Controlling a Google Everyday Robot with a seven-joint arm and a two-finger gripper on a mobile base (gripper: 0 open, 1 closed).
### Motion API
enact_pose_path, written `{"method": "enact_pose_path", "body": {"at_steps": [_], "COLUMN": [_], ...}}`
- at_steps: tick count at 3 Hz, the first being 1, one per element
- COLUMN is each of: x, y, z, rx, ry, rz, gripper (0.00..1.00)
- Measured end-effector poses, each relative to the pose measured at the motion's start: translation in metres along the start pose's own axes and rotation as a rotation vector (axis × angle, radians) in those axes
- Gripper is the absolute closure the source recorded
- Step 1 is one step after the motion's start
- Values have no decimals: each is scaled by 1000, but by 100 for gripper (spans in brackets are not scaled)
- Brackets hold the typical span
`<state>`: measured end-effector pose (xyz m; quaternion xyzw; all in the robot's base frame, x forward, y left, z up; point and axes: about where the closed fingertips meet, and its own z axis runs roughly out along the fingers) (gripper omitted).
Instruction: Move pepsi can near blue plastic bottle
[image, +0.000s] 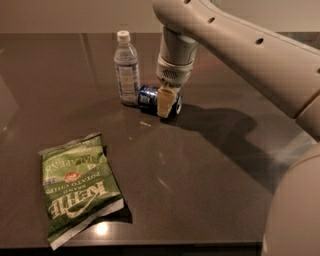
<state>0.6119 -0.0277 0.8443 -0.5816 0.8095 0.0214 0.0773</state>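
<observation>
The pepsi can (146, 97) lies on its side on the dark table, dark blue with a silver end facing right. It rests just right of the blue plastic bottle (126, 67), which stands upright with a white cap, and the two are nearly touching. My gripper (167, 103) comes straight down from above onto the right part of the can. The pale arm stretches in from the upper right.
A green Kettle chips bag (77, 192) lies flat at the front left of the table (210, 165). The table's front edge runs along the bottom of the view. My arm's large pale links fill the right side.
</observation>
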Motion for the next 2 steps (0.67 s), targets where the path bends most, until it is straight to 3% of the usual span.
{"method": "enact_pose_path", "body": {"at_steps": [1,2], "x": [3,3], "y": [1,1], "z": [0,0], "rx": [2,3], "ry": [-5,-6], "rz": [-3,-3], "gripper": [0,0]}}
